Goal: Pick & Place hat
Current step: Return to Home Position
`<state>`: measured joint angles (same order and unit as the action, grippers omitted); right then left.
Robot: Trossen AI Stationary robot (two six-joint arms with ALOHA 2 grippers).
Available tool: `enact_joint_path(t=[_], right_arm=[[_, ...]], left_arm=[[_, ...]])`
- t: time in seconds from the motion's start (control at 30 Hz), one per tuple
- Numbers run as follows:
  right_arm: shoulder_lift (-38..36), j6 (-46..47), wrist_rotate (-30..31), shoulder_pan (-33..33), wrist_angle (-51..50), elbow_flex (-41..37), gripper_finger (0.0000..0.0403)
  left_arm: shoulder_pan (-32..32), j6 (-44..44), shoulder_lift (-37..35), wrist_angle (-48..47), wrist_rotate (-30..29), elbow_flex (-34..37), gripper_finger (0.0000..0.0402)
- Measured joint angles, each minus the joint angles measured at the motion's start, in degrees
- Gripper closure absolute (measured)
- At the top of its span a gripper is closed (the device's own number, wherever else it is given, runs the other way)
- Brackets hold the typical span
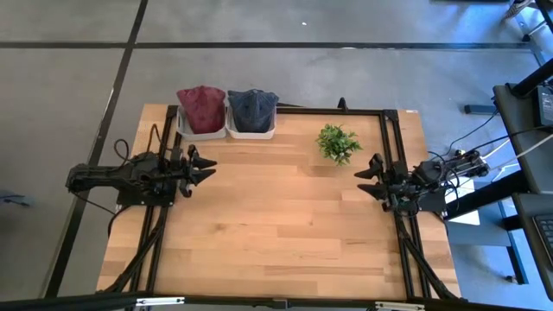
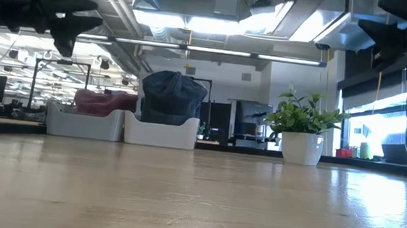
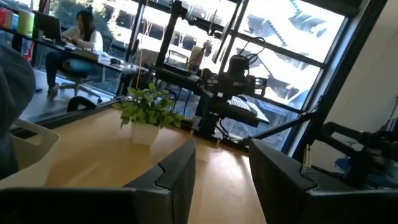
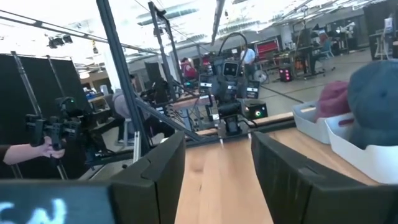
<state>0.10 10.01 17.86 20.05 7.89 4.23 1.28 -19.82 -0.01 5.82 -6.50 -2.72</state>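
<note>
Wooden worktop (image 1: pixel 276 233) with two bins at far edge: red cap (image 1: pixel 200 107) in left bin (image 1: pixel 200 135), dark blue cap (image 1: pixel 252 105) heaped in right bin (image 1: pixel 251 135). At left edge, left gripper (image 1: pixel 204 168); at right edge, right gripper (image 1: pixel 370 178); both with fingers apart, holding nothing. To finish homing well: draw back level and slowly, keeping clear of potted plant (image 1: pixel 337 142) and bins.

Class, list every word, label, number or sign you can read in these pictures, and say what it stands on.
None can be read.
Too blurred to read: pale marks on a dark panel in the right wrist view.
No text visible on the red cap, dark cap, bins or plant pot.
</note>
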Motion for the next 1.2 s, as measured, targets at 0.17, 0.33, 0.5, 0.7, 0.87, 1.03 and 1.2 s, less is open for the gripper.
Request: enact_joint_path(t=[0.17,0.33,0.5,0.7,0.87,1.03,1.2], right_arm=[[0.0,0.4,0.5,0.0,2.2,-1.9,0.0218],[0.0,2.0,0.7,0.0,3.6,-3.9,0.0218],[0.1,1.8,0.7,-0.1,2.8,-3.9,0.0218],[0.1,1.8,0.9,-0.1,-0.7,-3.9,0.0218],[0.6,3.3,3.5,-0.1,-3.9,-3.9,0.0217],[0.7,3.3,3.5,-0.1,-3.9,-3.9,0.0218],[0.7,3.2,3.5,-0.1,-3.9,-3.9,0.0218]], left_arm=[[0.0,-0.6,0.0,0.4,-0.4,1.9,0.0258],[0.0,-1.9,0.0,-1.2,-2.0,2.2,0.0258],[0.0,-0.1,0.0,-2.4,-3.6,2.2,0.0258],[0.0,3.8,0.8,-3.5,-3.2,2.2,0.0258],[0.0,5.7,1.2,-3.6,-2.4,2.2,0.0258],[0.0,5.7,1.2,-3.5,-2.5,2.2,0.0258],[0.0,5.6,1.2,-3.5,-2.5,2.2,0.0258]])
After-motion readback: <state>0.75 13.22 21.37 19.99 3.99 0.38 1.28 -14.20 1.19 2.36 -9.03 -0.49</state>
